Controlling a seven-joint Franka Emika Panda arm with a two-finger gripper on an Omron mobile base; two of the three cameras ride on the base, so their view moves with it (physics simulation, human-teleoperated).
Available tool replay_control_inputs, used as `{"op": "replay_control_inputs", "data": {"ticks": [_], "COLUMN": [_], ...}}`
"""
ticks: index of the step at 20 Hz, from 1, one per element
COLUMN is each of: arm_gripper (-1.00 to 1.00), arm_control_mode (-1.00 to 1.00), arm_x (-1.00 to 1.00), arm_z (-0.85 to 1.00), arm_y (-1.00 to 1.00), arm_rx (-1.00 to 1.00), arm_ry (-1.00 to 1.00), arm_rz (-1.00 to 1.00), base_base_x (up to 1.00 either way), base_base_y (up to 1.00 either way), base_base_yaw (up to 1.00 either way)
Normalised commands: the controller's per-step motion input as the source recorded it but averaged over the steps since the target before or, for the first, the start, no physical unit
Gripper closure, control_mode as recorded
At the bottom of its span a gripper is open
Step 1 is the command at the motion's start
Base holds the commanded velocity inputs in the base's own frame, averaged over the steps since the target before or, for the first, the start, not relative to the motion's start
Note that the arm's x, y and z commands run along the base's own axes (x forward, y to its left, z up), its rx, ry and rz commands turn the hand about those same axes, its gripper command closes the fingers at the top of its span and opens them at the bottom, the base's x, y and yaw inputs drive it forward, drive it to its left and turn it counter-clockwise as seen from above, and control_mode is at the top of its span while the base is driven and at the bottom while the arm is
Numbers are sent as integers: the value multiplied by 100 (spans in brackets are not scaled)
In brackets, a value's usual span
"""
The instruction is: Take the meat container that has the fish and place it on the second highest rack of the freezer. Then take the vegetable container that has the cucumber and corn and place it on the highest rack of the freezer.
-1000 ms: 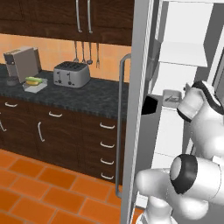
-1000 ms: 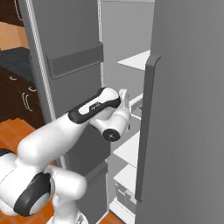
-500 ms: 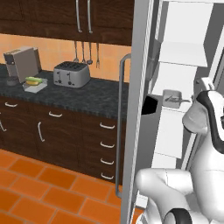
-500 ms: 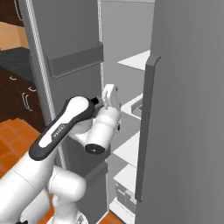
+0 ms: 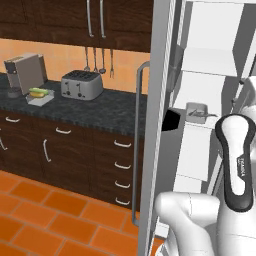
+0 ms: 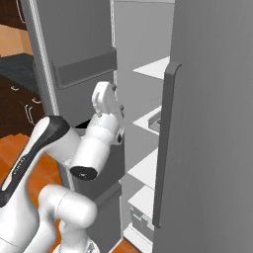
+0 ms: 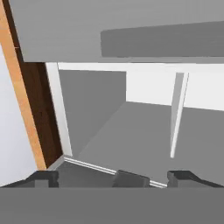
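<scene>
So, left base view: freezer [image 5: 165, 75] door stands open at right, white shelves inside. One small grey tray [image 5: 198, 111] sits on a shelf [image 5: 200, 122] about mid-height; contents too small to tell, prob. the fish tray already placed, but that's a guess. Far left on the dark bench [image 5: 90, 107], next to the coffee machine [image 5: 25, 72], the veg tray [image 5: 40, 96] w/ cucumber [image 5: 36, 91] and what looks like the corn beside it. Toaster [image 5: 81, 84] just right of it.

Right base view: arm raised in front of the open freezer; end effector [image 6: 106, 99] points up near the door's inner bin [image 6: 84, 69], nothing in it.

Hand view: fingertips [image 7: 41, 178] spread wide, empty, facing the open freezer's inside.

Handling, judged: veg tray looks light, rigid, shallow. Take it by one rim wall, fingers astride the edge, keep it level since cucumber and corn lie loose and could roll out.
</scene>
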Motion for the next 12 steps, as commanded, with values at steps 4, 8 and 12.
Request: {"op": "replay_control_inputs", "data": {"ticks": [4,8,12], "arm_gripper": [-100,-100,-100], "arm_control_mode": [-100,-100,-100], "arm_x": [-100,-100,-100], "arm_z": [99,64,-23], "arm_y": [14,23,66], "arm_rx": [-5,-12,-33], "arm_ry": [4,25,37], "arm_rz": [6,15,15], "base_base_x": [0,0,0], "base_base_y": [0,0,0], "base_base_yaw": [0,0,0]}}
